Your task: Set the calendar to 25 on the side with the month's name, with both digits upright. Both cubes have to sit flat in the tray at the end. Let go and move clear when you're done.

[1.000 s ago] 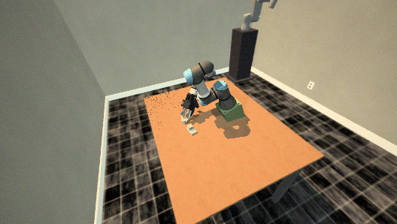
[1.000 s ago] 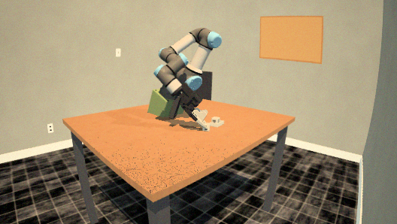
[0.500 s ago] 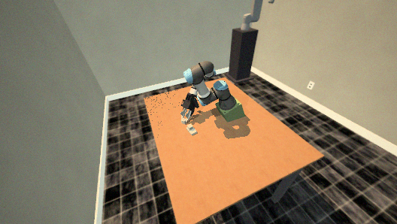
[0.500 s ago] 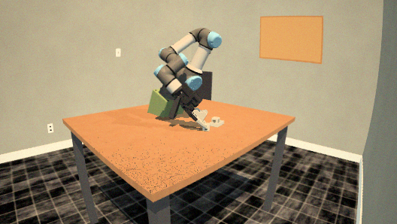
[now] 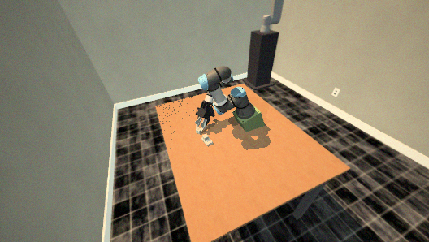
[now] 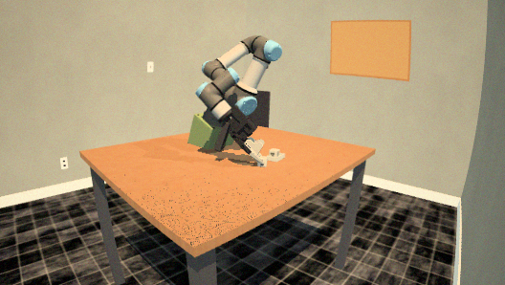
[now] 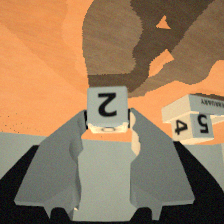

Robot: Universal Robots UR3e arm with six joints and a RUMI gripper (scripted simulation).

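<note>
While the arm (image 5: pixel 219 96) (image 6: pixel 255 76) is bending down from its green base (image 5: pixel 257 124) (image 6: pixel 198 131), the claw (image 5: pixel 200 129) (image 6: pixel 259 161) (image 7: pixel 108 110) is grasping a pale cube (image 5: pixel 199 131) (image 6: pixel 261 164) (image 7: pixel 107 109) between its two fingertips. That cube is showing a black 2, which is appearing upside down in the wrist view. It is hanging low at the table (image 5: pixel 244 183) (image 6: pixel 215 179) (image 7: pixel 40 75), outside the tray (image 5: pixel 209 143) (image 6: pixel 277 158) (image 7: pixel 181 107); whether it is touching the tabletop, I cannot tell.

Near the claw, the pale tray is resting on the table, with FEBRUARY running along one side. The second cube (image 5: pixel 205 137) (image 6: pixel 274 152) (image 7: pixel 202 128) is sitting at the tray, its 5 facing the same way as the month's name and a 4 showing on the neighbouring face. Both the month's name and the 5 are appearing upside down in the wrist view. Dark shadows (image 7: pixel 110 47) are falling across the orange tabletop beyond the grasped cube.
</note>
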